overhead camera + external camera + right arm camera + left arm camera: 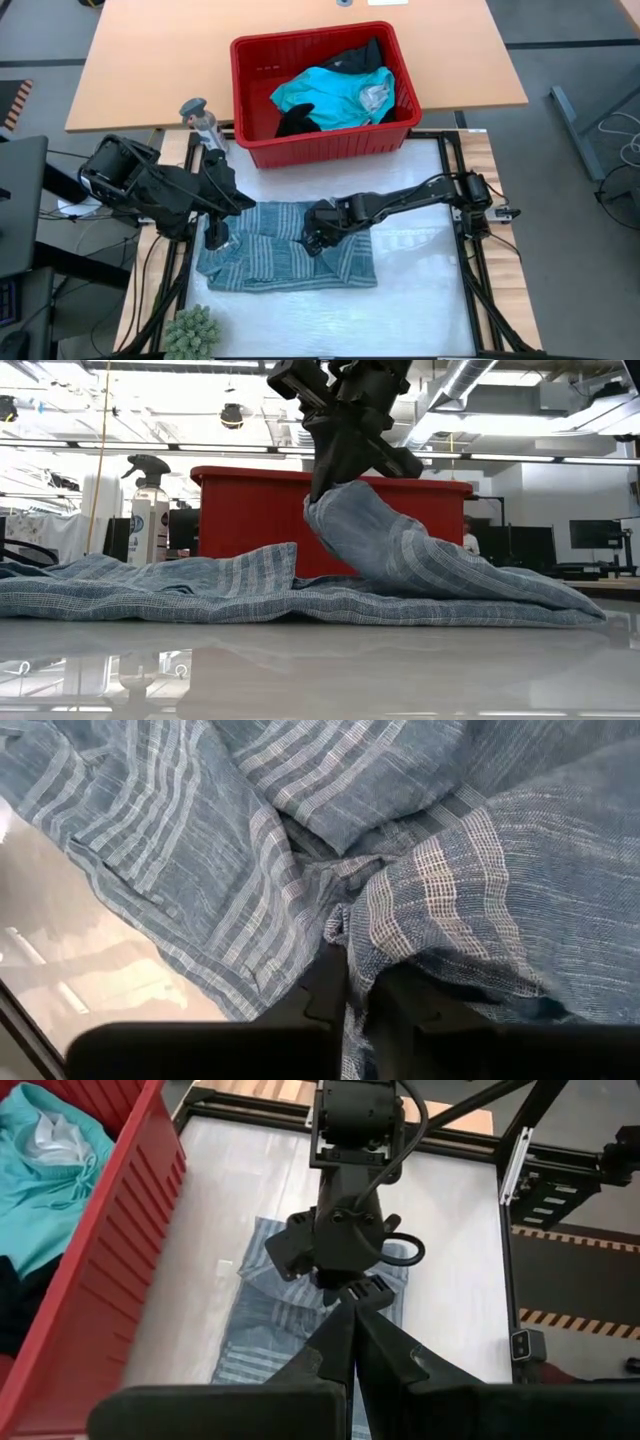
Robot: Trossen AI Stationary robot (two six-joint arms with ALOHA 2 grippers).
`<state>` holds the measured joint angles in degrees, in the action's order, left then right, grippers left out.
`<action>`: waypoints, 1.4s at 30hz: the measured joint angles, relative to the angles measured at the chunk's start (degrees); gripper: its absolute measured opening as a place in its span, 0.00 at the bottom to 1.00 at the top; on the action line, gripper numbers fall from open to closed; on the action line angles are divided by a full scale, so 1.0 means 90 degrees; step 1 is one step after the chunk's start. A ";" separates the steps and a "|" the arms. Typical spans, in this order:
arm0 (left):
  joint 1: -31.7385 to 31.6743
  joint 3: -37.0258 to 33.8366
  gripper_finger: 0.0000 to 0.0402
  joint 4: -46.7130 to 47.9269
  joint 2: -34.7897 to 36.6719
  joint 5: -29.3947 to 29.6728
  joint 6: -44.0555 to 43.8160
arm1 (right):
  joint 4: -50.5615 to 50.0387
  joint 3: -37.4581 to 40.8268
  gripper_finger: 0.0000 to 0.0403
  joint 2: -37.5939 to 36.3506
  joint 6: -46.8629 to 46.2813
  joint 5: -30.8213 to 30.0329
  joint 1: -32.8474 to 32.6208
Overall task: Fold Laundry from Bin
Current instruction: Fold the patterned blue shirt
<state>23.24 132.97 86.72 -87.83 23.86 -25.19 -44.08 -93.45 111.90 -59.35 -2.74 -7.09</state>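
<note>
At the left and middle of the white table, spread mostly flat: the blue-grey striped garment, one edge toward the red bin, rumpled along the middle.

Over the garment's centre, the right end effector, reaching in from the right side of the table. Closed on a fold of the striped cloth; in the right wrist view the two dark fingers pinch a bunched ridge of the garment between them. From table height, that fold pulled up into a peak under the end effector, sloping down to the flat cloth on the right.

At the garment's left edge, the left end effector, pointing down at the cloth. Fingers pressed together in its own wrist view, tips aimed toward the other arm's wrist; cannot tell whether any cloth sits between them.

Behind the garment, straddling the joint with the wooden table: the bin, upright. Inside it, a bright turquoise garment lying on top, with black garments at the near left and another dark piece at the far side.

Just left of the bin, standing upright: a grey spray bottle. At the near left corner, a small green potted plant.
</note>
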 joint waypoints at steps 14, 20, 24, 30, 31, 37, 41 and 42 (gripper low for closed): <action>-0.0002 0.0000 0.00 -0.0002 -0.0002 -0.0005 -0.0010 | 0.0765 0.0000 0.53 -0.0023 0.0813 0.0002 -0.0054; -0.0005 0.0000 0.00 0.0000 -0.0002 -0.0174 -0.0019 | 0.1015 -0.0007 0.59 -0.0270 0.1074 0.0633 -0.0040; -0.0002 0.0000 0.00 0.0117 -0.0005 -0.0331 -0.0122 | -0.0517 -0.0012 0.58 -0.0596 0.0883 0.0725 -0.0300; 0.0146 0.0000 0.00 0.0338 -0.0005 -0.0011 -0.0209 | -0.3587 -0.0001 0.53 -0.0623 -0.0547 -0.1097 -0.1022; 0.0180 0.0000 0.00 0.0339 -0.0005 0.0070 -0.0182 | -0.3789 0.0000 0.52 -0.0577 -0.0755 -0.1324 -0.1054; 0.0211 0.0000 0.00 0.0318 -0.0005 0.0247 -0.0166 | -0.2188 0.0794 0.42 -0.0527 -0.0616 -0.1468 -0.0884; 0.0215 0.0000 0.00 0.0321 -0.0005 0.0226 -0.0279 | -0.2045 0.1070 0.33 -0.0525 -0.0660 -0.1507 -0.0789; 0.0220 0.0000 0.00 0.0321 -0.0005 0.0222 -0.0303 | -0.2095 0.1098 0.31 -0.0525 -0.0709 -0.1559 -0.0780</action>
<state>25.22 132.97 89.60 -87.88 25.86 -27.92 -62.93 -83.57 107.18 -65.73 -16.77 -14.11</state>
